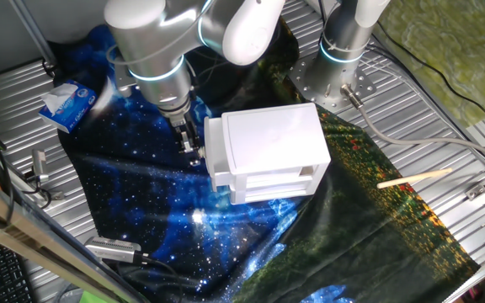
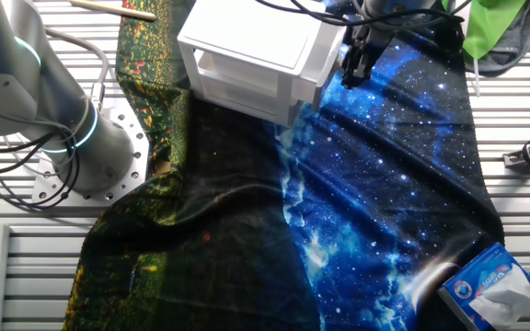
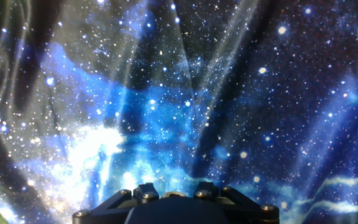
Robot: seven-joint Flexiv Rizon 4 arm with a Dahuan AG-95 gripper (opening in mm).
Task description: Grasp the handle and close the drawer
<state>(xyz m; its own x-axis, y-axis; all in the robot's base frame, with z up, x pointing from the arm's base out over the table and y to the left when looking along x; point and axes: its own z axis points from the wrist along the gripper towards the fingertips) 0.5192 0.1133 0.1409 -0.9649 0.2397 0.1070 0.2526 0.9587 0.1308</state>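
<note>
Hanging fingers-down over the star-print cloth [image 3: 179, 93], the gripper [image 1: 192, 145] is seen in the hand view with its two dark fingertips at the bottom edge; no handle or drawer is caught there. How far the fingers are spread cannot be told from any view, and nothing is seen held between them.

Just beside the gripper, the drawer [image 1: 213, 156] is judged to be the white panel on the cabinet's [image 1: 272, 139] side facing the fingers. In the other fixed view the same front [image 2: 331, 57] sits right next to the dark fingers [image 2: 352, 64]. The handle is not made out in either fixed view; it is hidden behind the fingers or too small to tell. The drawer clearly sticks out, partly open.

Step judged: at or near the handle, with the close not yet done. A straight push toward the cabinet is called for, kept level so the light cabinet is not slid on the cloth.

Containers: an open slot is shown on the cabinet's other face, and nothing is seen inside. The drawer's contents are hidden.

Farther off, a tissue pack [image 1: 67, 104] and a wooden stick [image 1: 415, 178] lie on the ribbed table [image 1: 445, 227].
</note>
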